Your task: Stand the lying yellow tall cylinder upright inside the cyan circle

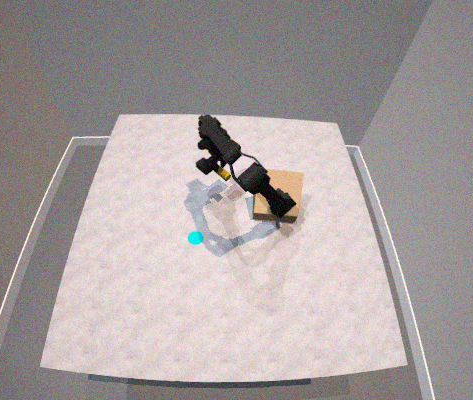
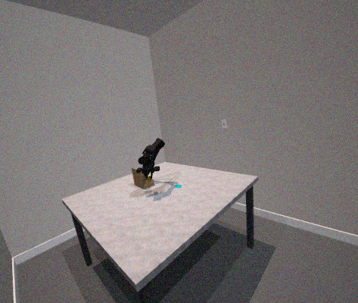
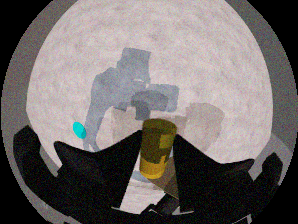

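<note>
The yellow cylinder [image 1: 224, 174] [image 2: 150, 179] [image 3: 155, 152] is held off the table by my gripper [image 1: 221, 171] [image 3: 158, 136], which is shut on it. In the wrist view it lies between the two black fingers, its long side running up the picture. In the top view it looks slanted; its exact tilt is hard to tell. The cyan circle [image 1: 195, 238] [image 2: 179, 186] [image 3: 79, 130] is flat on the table and has nothing on it. In the top view the gripper is above and slightly right of the circle, farther back on the table. The arm hides most of the fingers in the top and exterior views.
A tan wooden block [image 1: 288, 186] [image 2: 141, 180] stands under and beside the arm's base, right of the gripper in the top view. The white table [image 1: 135, 310] [image 2: 129, 231] carries the arm's shadows between the block and the circle.
</note>
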### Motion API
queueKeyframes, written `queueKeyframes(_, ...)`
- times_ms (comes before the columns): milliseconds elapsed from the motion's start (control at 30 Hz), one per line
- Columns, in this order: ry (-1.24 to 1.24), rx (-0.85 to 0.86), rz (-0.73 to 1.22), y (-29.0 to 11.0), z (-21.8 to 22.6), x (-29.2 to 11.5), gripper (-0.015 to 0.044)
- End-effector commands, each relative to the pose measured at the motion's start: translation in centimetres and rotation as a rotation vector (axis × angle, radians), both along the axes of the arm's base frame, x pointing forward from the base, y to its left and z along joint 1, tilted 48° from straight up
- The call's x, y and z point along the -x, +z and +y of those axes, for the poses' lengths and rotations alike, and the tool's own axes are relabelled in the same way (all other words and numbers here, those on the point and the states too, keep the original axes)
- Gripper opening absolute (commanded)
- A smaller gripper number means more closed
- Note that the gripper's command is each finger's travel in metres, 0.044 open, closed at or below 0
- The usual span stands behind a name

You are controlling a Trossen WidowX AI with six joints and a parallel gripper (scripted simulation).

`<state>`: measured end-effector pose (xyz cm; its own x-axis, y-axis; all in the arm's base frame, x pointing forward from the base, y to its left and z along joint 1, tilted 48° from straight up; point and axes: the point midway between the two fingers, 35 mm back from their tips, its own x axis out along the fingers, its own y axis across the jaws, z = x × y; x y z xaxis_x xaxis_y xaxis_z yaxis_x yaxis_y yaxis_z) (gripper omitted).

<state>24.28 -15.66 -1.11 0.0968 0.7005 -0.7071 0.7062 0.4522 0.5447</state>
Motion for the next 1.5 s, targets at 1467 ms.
queueKeyframes(1467, 0.145, 0.028, -0.169, 10.6, 7.4, -7.1, 0.0105)
